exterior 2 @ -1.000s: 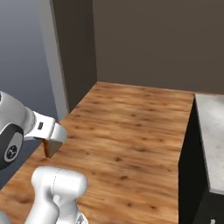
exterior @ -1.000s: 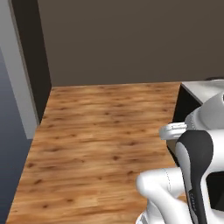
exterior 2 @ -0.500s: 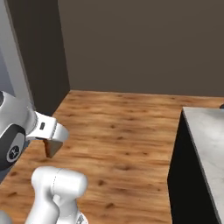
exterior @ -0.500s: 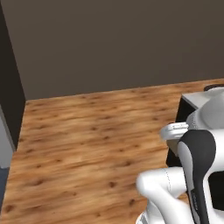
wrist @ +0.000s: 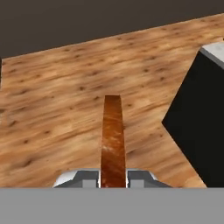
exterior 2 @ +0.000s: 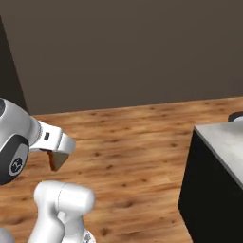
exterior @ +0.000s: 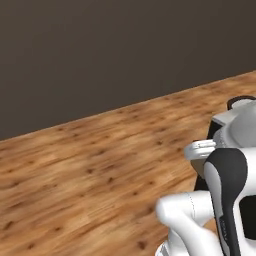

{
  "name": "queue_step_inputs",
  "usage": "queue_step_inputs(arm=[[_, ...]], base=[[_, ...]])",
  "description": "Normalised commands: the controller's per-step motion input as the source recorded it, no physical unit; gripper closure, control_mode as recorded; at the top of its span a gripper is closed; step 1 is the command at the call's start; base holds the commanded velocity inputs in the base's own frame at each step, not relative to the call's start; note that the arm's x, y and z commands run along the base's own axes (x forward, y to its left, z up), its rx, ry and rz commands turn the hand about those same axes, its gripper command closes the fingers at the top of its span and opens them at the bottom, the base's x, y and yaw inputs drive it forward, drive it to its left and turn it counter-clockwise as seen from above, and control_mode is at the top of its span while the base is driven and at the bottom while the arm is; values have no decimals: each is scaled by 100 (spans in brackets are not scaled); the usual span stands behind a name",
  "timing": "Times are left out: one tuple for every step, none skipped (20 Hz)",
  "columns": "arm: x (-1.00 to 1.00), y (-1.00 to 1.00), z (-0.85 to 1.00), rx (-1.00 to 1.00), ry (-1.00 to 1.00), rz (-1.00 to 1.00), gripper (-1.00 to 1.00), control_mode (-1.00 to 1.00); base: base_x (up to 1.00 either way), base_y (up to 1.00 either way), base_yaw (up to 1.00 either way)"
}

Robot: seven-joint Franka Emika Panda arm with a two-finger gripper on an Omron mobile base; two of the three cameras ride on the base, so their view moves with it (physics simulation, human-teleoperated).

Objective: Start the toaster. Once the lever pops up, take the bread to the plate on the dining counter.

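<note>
My gripper [wrist: 113,176] is shut on the bread [wrist: 113,135], a tan slice with a dark brown crust that I see edge-on, sticking out ahead of the fingers over the wooden floor. From the right base view the gripper [exterior 2: 57,155] hangs at the left with the brown corner of the bread [exterior 2: 52,162] poking out below it. To the right stands the dining counter [exterior 2: 224,141], with a pale grey top on dark cabinets; its corner [wrist: 213,49] reaches into the hand view. The toaster and the plate are out of view.
Wooden floor [exterior: 90,165] stretches ahead to a dark grey-brown wall [exterior: 115,50]. The counter's dark cabinet side [wrist: 197,127] stands close on the right. A dark rounded rim [exterior 2: 236,116] sits at the counter's far edge.
The whole picture has swung as the base turns: the dark tall unit at the left has slid out and the counter has come closer. The bread stays in the gripper.
</note>
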Motion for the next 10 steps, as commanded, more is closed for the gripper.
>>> queue_step_inputs(arm=[[0, 0, 0, 0, 0, 0, 100, 100], [0, 0, 0, 0, 0, 0, 100, 100], [0, 0, 0, 0, 0, 0, 100, 100], [0, 0, 0, 0, 0, 0, 100, 100], [0, 0, 0, 0, 0, 0, 100, 100], [0, 0, 0, 0, 0, 0, 100, 100], [0, 0, 0, 0, 0, 0, 100, 100], [0, 0, 0, 0, 0, 0, 100, 100], [0, 0, 0, 0, 0, 0, 100, 100], [0, 0, 0, 0, 0, 0, 100, 100]], base=[[100, 100, -51], [100, 100, -51], [100, 100, -51], [100, 100, -51], [100, 100, -52], [100, 100, -52], [100, 100, -52], [100, 100, -53], [100, 100, -53], [100, 100, -53]])
